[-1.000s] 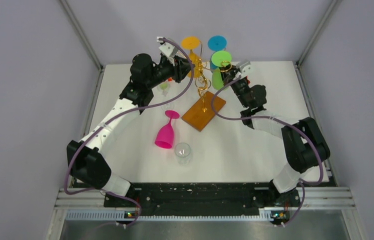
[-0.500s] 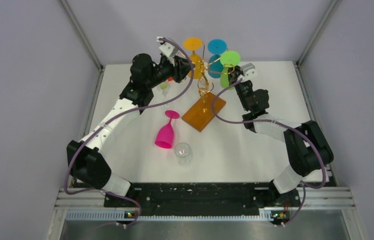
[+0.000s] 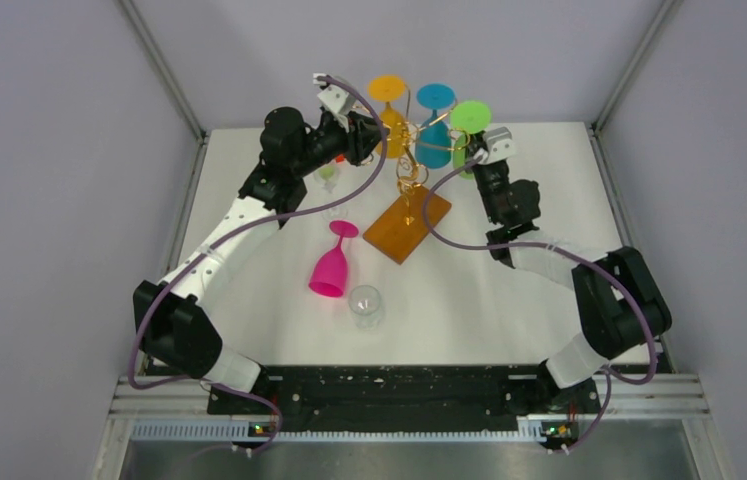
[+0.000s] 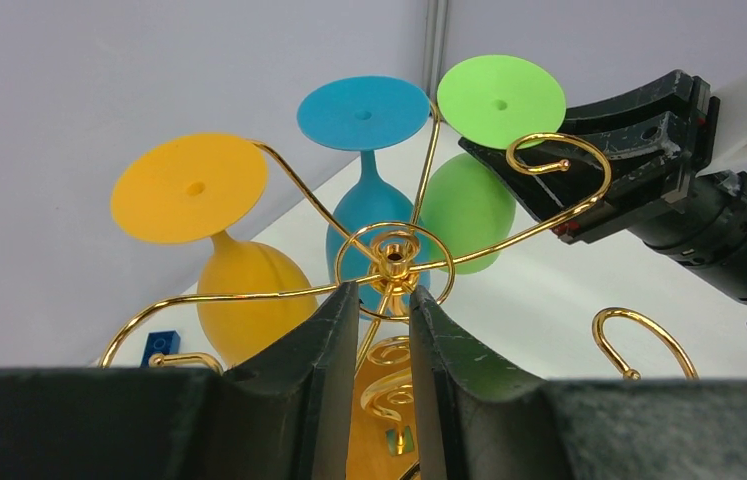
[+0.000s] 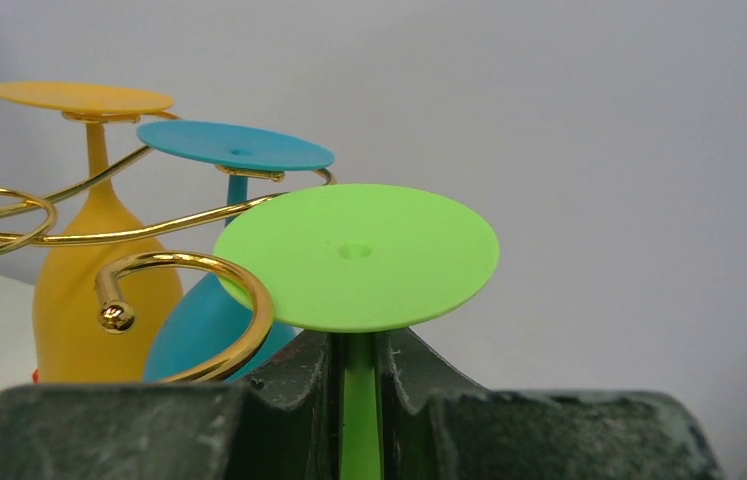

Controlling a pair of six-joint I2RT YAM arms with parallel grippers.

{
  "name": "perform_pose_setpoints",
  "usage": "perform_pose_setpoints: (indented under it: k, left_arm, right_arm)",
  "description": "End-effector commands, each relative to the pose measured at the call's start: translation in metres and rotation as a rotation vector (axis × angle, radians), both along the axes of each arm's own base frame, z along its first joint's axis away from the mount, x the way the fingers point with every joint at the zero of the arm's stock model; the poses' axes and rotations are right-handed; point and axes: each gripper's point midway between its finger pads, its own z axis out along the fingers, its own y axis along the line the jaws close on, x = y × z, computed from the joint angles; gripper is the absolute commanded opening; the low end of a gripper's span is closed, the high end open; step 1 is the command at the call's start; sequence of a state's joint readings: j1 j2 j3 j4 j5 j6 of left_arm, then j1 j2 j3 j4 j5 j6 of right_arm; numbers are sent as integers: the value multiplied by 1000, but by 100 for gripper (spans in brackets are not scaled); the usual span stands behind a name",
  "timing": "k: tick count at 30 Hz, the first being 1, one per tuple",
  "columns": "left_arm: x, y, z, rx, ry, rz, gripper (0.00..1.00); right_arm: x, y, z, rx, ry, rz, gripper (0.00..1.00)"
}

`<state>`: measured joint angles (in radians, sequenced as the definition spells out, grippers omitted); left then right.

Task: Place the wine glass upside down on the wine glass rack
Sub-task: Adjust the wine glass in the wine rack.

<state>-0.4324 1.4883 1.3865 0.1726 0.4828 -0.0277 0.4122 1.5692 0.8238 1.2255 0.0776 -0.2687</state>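
The wine glass rack [image 3: 408,223] is a gold wire stand on an orange-brown base. My left gripper [image 3: 367,135] reaches in from the left, and its jaws [image 4: 384,290] close on a near arm of the rack. A green wine glass [image 3: 470,117] hangs upside down, foot up, in my right gripper [image 3: 476,150]. The right wrist view shows those jaws [image 5: 357,340] shut on its stem just under the foot [image 5: 357,255]. A curled gold arm [image 5: 189,262] ends just left of the stem, and I cannot tell whether they touch.
An orange glass [image 3: 386,88] and a blue glass [image 3: 435,97] hang upside down on the rack. A pink glass [image 3: 331,265] and a clear glass [image 3: 365,303] lie on the white table in front. Another small clear glass [image 3: 327,175] stands under the left arm.
My right gripper has carried the green glass to the right, away from the rack's centre and out past the blue glass. The left arm and the rack's base have stayed still.
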Motion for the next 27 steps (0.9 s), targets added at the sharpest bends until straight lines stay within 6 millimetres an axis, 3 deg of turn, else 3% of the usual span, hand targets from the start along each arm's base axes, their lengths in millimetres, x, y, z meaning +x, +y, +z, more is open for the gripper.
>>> perform_pose_setpoints:
  k: [1,16,22,27]
  left_arm:
    - [0,0,17,-24,-46,-11,30]
    - [0,-1,16,-23,-44,-13,30]
    - [0,0,16,-22,-46,-10,30]
    - [0,-1,16,-22,-45,-13,30]
  right_arm:
    - [-21,-21,54,53,-148,-74,0]
    - [-30,-32,61,3,-162,-130,0]
    - [-26,-12,45,-68,-35,-11,0]
    - [-29,-8,37,-69,53,114,0]
